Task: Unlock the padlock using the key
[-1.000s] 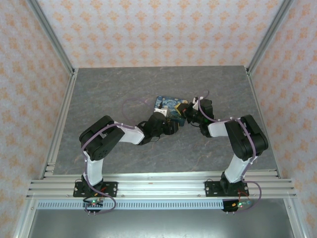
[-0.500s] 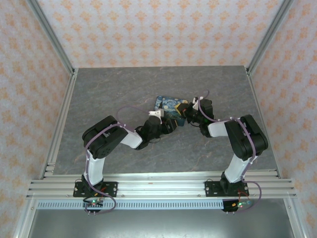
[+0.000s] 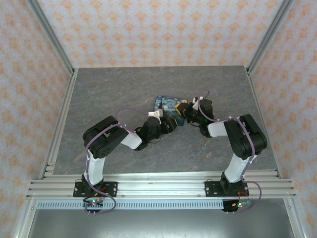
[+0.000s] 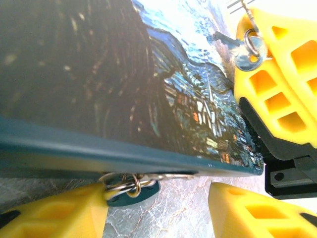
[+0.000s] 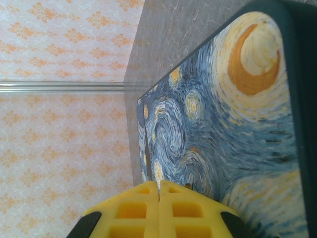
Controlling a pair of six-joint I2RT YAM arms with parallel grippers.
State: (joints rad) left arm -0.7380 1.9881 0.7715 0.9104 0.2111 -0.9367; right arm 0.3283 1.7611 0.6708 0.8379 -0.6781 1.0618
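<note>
A box printed with a blue swirling night sky (image 3: 168, 105) lies mid-table. My left gripper (image 3: 169, 126) is at its near edge, open. In the left wrist view its jaws (image 4: 158, 198) straddle the key (image 4: 173, 174), a silver blade on gold and silver rings (image 4: 121, 186) with a dark teal tag. The key is tucked under the box's edge (image 4: 124, 158), and my left finger (image 4: 54, 213) touches the rings. My right gripper (image 3: 184, 113) is shut, its tips (image 5: 159, 191) over the box's printed face. A small dark metal piece with a ring (image 4: 247, 49) sits by them; I cannot tell whether it is the padlock.
The grey marbled table (image 3: 109, 89) has patterned walls behind and on both sides, with aluminium rails (image 3: 158, 186) along the near edge. The two wrists are close together at the box, my right finger (image 4: 277, 84) just past my left gripper's right finger (image 4: 247, 208).
My left arm has drawn its elbow in and turned its gripper at the box's near edge. My right arm and the box have stayed put.
</note>
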